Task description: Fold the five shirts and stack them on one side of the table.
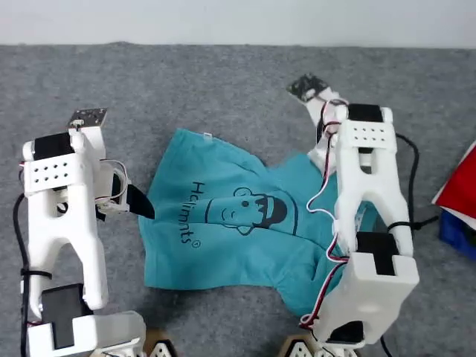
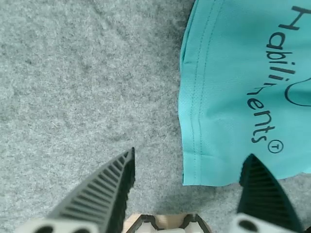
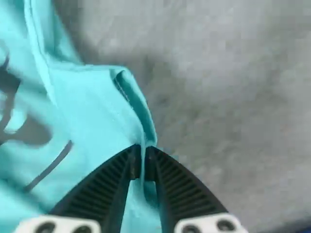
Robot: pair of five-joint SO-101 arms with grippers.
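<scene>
High view shows a teal cotton T-shirt (image 1: pixel 223 238) spread on the grey felt table (image 1: pixel 223 82) between my arms. My right gripper (image 3: pixel 143 158) pinches its edge thinly; my left gripper (image 2: pixel 190 158) hangs spread above the hem corner. Pulling now could slip that pinch.

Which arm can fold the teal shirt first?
Probably the right: the right gripper is shut on an edge of the shirt, while the left gripper hangs open at the hem.
</scene>
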